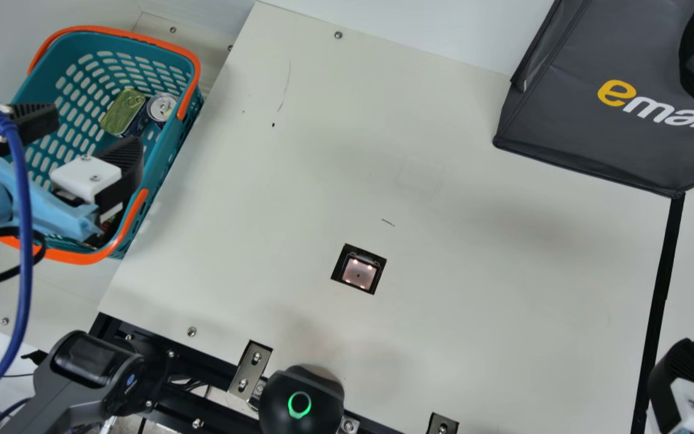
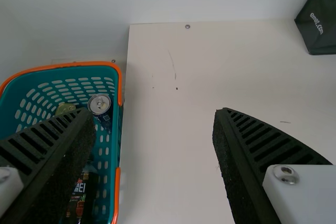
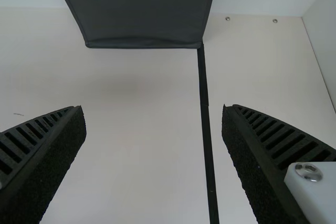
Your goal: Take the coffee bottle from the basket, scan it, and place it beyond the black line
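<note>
Left wrist view had your coffee bottle [image 2: 88, 195] in the basket [image 2: 26, 83], every step remaining; left gripper [image 2: 155, 113] and right gripper [image 3: 154, 108] were wide.

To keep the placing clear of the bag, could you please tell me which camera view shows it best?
The main view shows the dark bag best: its front, one side and part of its strap, though cropped. The right wrist view shows its lower front; the left wrist view, a lower corner.
</note>
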You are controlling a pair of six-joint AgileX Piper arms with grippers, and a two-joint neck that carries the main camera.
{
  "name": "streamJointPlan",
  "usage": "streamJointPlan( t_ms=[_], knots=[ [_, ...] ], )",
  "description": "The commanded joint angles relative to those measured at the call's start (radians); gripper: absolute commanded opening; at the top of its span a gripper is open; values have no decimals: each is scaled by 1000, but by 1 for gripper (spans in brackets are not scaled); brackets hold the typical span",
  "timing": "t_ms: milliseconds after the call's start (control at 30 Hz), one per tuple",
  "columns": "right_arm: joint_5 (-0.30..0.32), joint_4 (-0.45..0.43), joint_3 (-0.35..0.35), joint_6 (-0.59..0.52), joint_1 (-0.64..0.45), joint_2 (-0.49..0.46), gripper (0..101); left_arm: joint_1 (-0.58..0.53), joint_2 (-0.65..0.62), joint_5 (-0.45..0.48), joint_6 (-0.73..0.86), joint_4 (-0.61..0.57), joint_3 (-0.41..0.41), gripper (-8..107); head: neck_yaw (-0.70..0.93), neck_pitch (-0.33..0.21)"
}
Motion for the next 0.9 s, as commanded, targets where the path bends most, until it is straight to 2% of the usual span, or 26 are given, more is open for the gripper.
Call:
streamJointPlan(
  t_ms=[0, 433, 867],
  knots=[
    [0, 0, 0, 0, 0, 0, 91, 0, 0, 0, 0, 0, 0, 90, 2, -26],
    [0, 0, 0, 0, 0, 0, 91, 15, 26, 5, -20, 13, -11, 90, 2, -26],
    [2, 0, 0, 0, 0, 0, 91, 162, 82, -19, 27, -20, -15, 90, 2, -26]
  ],
)
